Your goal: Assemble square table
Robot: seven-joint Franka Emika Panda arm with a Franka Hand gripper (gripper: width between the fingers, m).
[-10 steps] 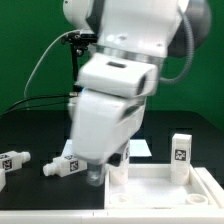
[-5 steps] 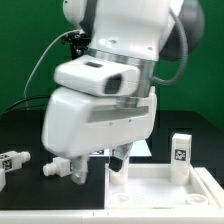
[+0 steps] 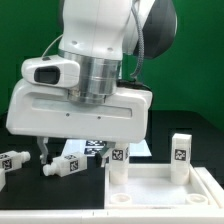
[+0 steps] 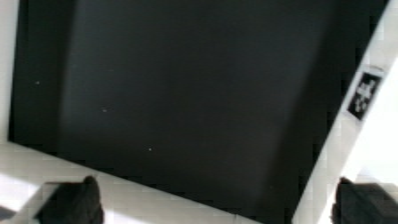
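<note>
The white square tabletop (image 3: 160,192) lies rim-up at the front right of the exterior view. One tagged white leg (image 3: 118,160) stands upright at its far-left corner and another (image 3: 181,155) at its right side. Two loose legs lie on the black table at the left, one (image 3: 65,166) near the middle and one (image 3: 10,161) at the edge. My gripper (image 3: 70,150) hangs open and empty above the nearer loose leg, apart from the upright leg. In the wrist view the gripper (image 4: 217,200) frames mostly black table, with one dark fingertip (image 4: 71,200) on each side.
The marker board (image 3: 98,148) lies behind the hand, mostly visible. A white strip with a tag (image 4: 368,90) runs along one side of the wrist view, and white surface (image 4: 54,170) crosses by the fingertips. Green backdrop stands behind.
The hand has swung towards the exterior view's left, away from the upright leg at the tabletop's corner. That leg now stands free with its tag showing.
</note>
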